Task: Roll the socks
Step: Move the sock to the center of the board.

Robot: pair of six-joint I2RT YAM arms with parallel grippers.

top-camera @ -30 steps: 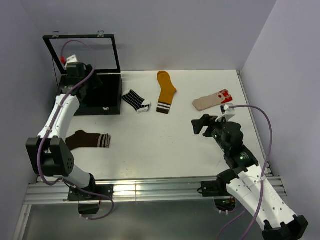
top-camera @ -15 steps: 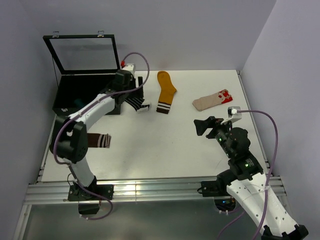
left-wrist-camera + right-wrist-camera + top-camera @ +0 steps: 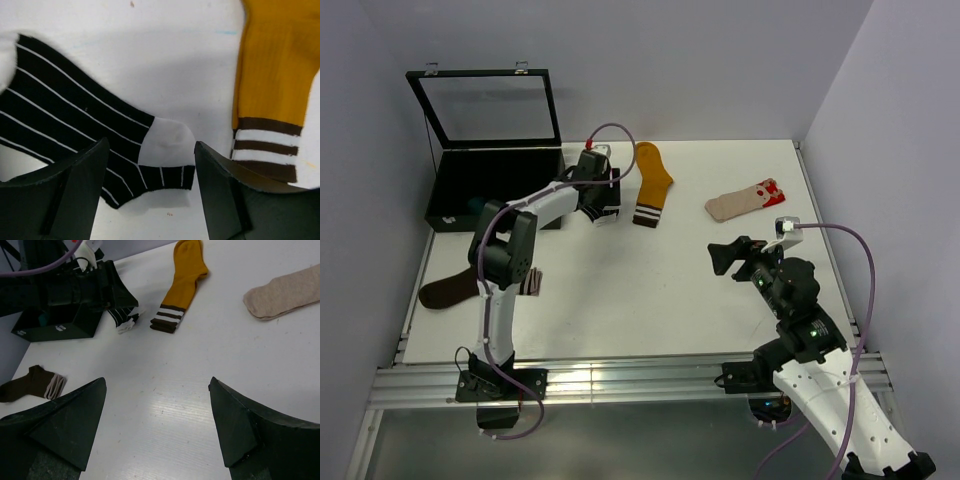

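Lying near left: brown sock [image 3: 445,292], flat on the table [image 3: 650,300] at its left edge, striped cuff pointing right; the left arm's lower link crosses above it.
Black case [image 3: 450,215]: far left corner of the table, lid standing open and upright.
Left gripper [image 3: 149,150]: reached out to the far middle, just right of the case, low over the striped sock. Jaws stand apart and are not clamped on anything; the two dark fingers [image 3: 75,185] straddle one end of the sock.
Striped sock [image 3: 75,115]: black with thin white lines, flat on the table. Its white heel patch lies between the fingers; the rest runs away to the left in the wrist view.
Mustard sock [image 3: 652,180]: just right of the striped one and apart from it, lying near to far, the brown-and-white banded cuff at its near end.
Right gripper [image 3: 157,385]: above the table right of centre, well apart from every sock. Jaws spread wide with nothing between them.
Beige sock [image 3: 740,203]: far right, flat, its red-and-white end pointing right.
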